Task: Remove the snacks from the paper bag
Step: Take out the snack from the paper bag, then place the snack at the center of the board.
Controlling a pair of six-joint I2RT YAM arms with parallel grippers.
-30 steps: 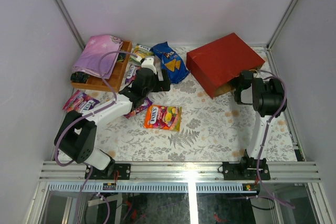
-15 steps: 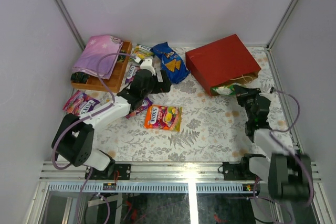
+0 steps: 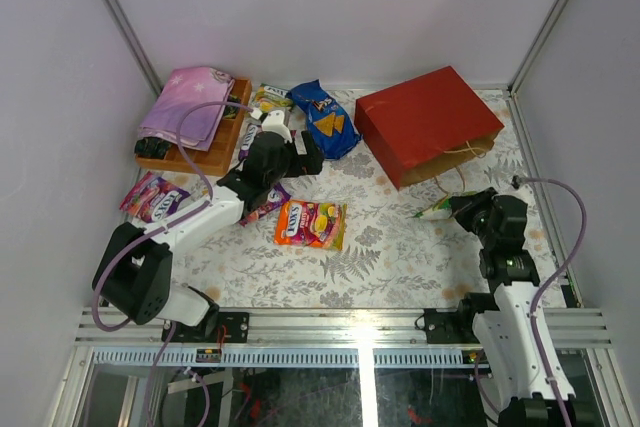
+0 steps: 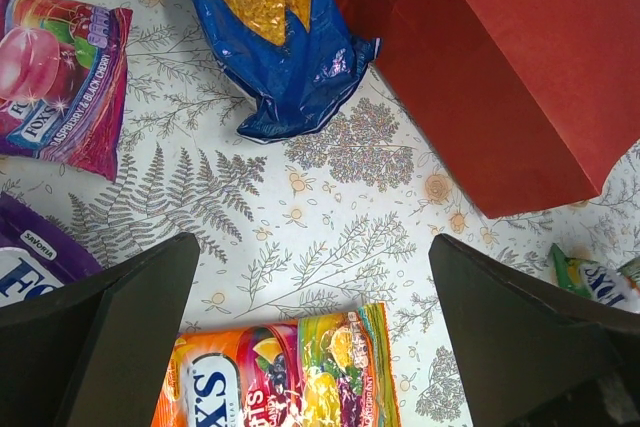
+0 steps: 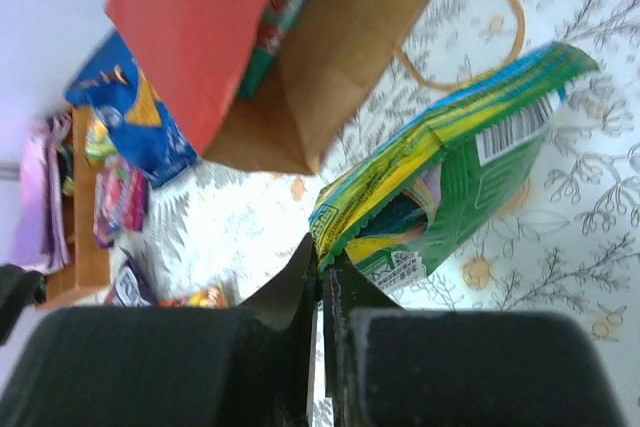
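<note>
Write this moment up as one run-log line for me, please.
left gripper: open, empty | right gripper: shut on green-yellow packet | packet: outside paper bag, by its mouth | bag: something visible inside

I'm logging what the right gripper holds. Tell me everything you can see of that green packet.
The green packet is a small glossy film pouch, green with yellow and blue bands along one edge, a white barcode panel and a serrated sealed end, slightly puffed. The right gripper is shut on a corner of that serrated end. The packet is wholly outside the paper bag, before its open mouth, above the floral tablecloth; whether it rests on the cloth cannot be told.
</note>
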